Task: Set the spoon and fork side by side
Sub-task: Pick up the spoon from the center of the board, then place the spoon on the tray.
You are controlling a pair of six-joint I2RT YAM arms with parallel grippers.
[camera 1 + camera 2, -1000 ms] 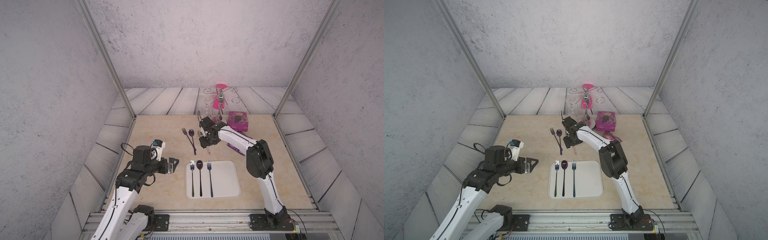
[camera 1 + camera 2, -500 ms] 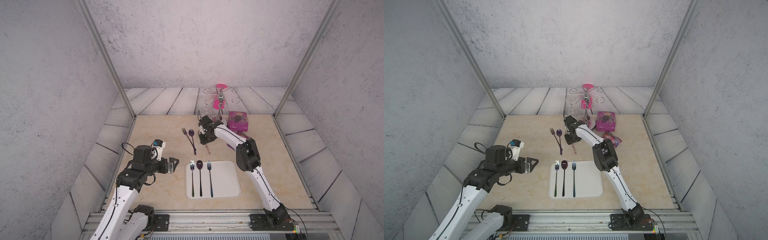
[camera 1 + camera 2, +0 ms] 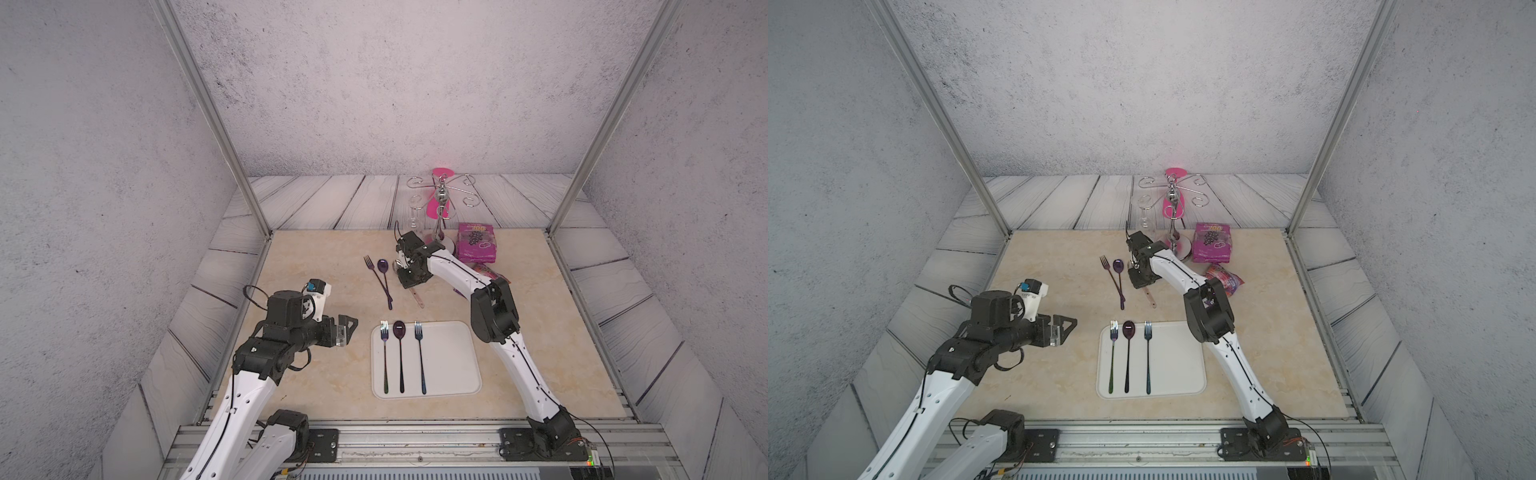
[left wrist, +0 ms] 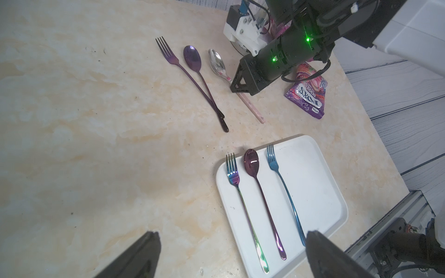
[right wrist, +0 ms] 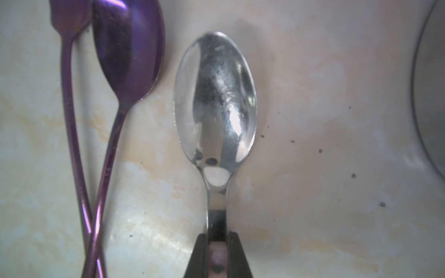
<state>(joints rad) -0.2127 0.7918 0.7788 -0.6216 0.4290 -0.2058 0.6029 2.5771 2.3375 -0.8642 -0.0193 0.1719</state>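
Right wrist view: the right claw (image 5: pixel 218 255) was closed tight on the silver spoon (image 5: pixel 214 101), pinching the shank where bare steel met the pink handle. The bowl faced up, and the spoon seemed to lie flat on the desk (image 5: pixel 313 144). Just beside it lay a purple spoon (image 5: pixel 127 53) and a purple fork (image 5: pixel 69 19), heads apart, their thin handles crossing farther down. The silver spoon was judged light, rigid and polished, so likely to slip or swivel in a narrow pinch. The flat pink handle looked the better hold, taken close to the neck so that the bowl would not droop. The left wrist view showed the left claw (image 4: pixel 232 240) spread wide and empty, hanging over the desk short of the white tray (image 4: pixel 320 183). Two forks and a dark spoon lay parallel on the tray. A crumpled purple packet (image 4: pixel 308 93) near the right arm read "FOX'S BERRIES", upside down. In a top view a purple box (image 3: pixel 477 241) at the back showed "100"; its other print was too small to read.
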